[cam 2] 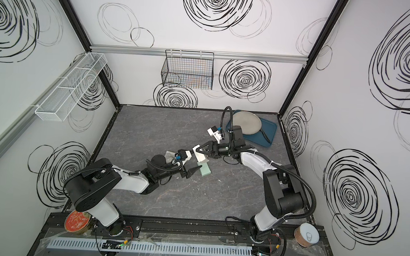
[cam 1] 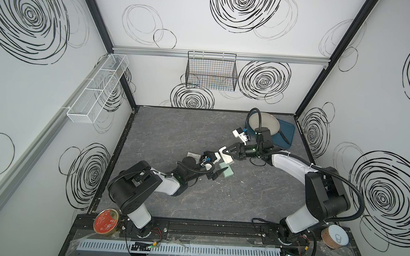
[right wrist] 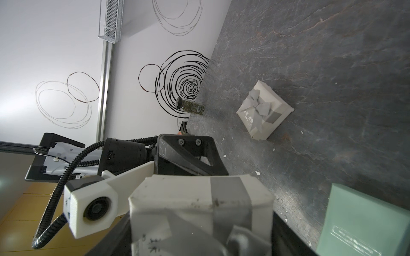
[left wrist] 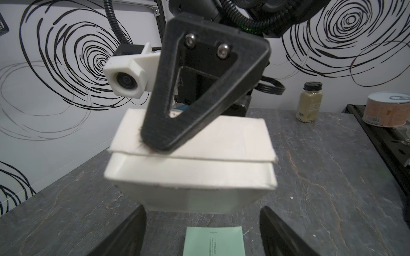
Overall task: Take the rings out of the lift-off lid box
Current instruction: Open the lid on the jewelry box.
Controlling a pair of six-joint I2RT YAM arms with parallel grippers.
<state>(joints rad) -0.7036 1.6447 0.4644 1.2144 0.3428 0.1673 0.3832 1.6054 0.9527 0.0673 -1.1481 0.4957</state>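
- Left gripper: fingers apart, nothing between them.
- Right gripper: jaws seem to be clamped on the white box.
- Both arms are stretched inward, and the grippers face each other.

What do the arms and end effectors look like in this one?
Left arm and right arm have white shells, black joints and black ribbed cable conduits. Left end effector and right end effector have black triangular open-frame fingers with two mounting screws, each beside a white wrist camera.
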